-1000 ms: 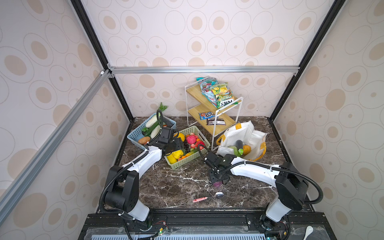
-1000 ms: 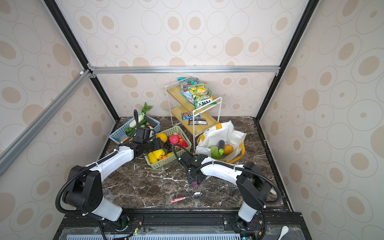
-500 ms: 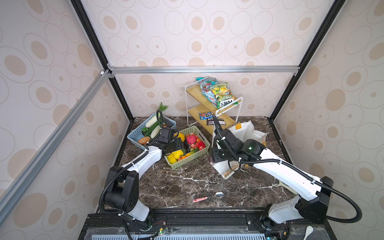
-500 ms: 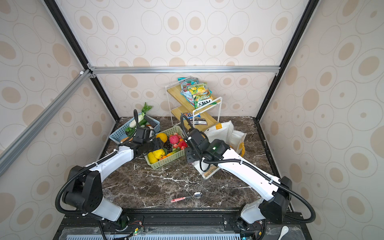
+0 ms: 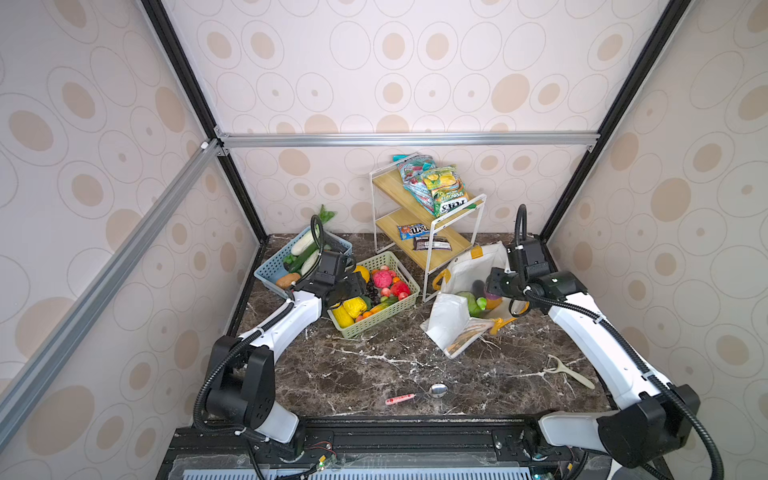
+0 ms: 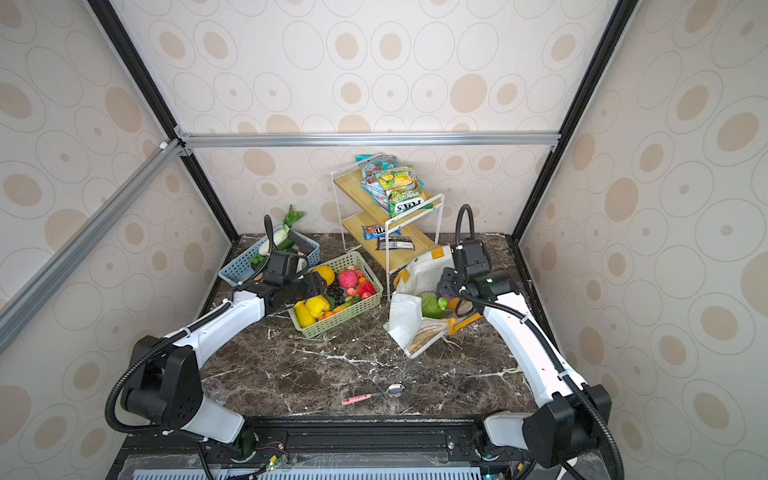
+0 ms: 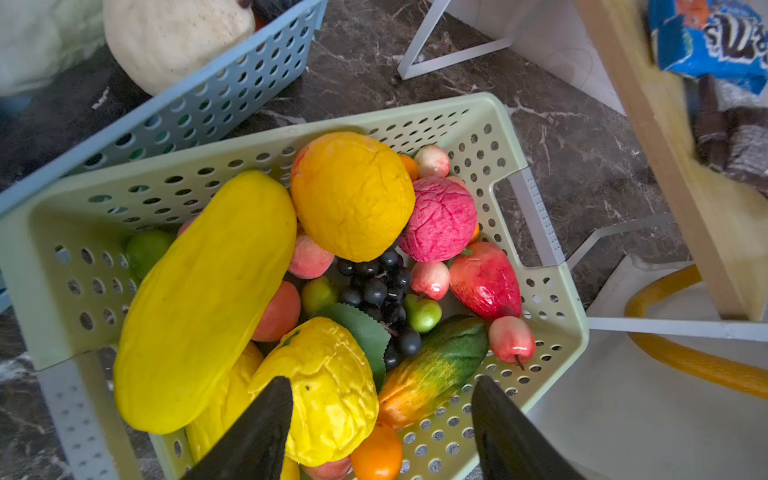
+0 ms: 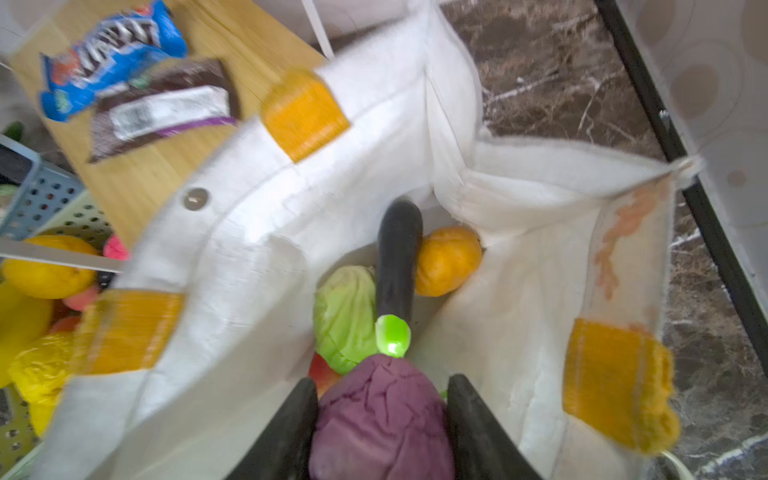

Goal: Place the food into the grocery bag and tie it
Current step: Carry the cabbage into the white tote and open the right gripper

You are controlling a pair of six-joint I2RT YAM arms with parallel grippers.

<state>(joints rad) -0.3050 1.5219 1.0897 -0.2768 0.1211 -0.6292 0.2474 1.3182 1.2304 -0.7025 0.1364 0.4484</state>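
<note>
Swung across from the table's [image 5: 374, 365] front, the right gripper [image 8: 382, 384] hung over the open grocery bag [image 8: 249, 249], jaws part-closed across the middle of a seemingly soft, light purple cabbage [image 8: 380, 428], while the left gripper [image 7: 380, 381] gaped empty above the green basket [image 7: 552, 299].

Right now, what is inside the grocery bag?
A light-green cabbage, a dark eggplant, an orange piece and a sliver of red fruit. The right hand holds a purple cabbage that covers whatever lies beneath.
</note>
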